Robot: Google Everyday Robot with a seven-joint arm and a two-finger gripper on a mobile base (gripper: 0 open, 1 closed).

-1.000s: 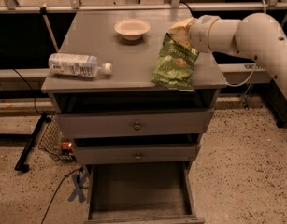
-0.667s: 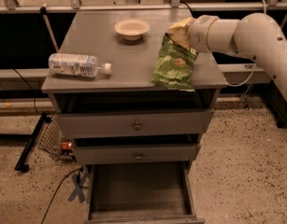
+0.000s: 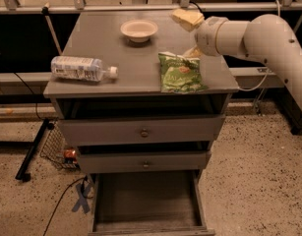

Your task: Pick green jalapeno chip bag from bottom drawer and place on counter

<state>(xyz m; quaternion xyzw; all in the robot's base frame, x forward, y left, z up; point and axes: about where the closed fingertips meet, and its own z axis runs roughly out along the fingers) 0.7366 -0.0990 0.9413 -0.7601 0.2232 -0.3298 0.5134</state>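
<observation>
The green jalapeno chip bag lies flat on the counter, near its front right corner. My gripper is just behind the bag at the counter's right side. Its fingers are spread apart, one yellowish fingertip up high and the other close to the bag's top edge, and they hold nothing. The bottom drawer is pulled out below, and its grey floor is bare.
A clear plastic water bottle lies on its side at the counter's left. A small white bowl stands at the back middle. The two upper drawers are slightly open. A wire basket sits on the floor at the left.
The bag, held up by its top before, now lies flat on the counter. The gripper has opened and stayed in place.
</observation>
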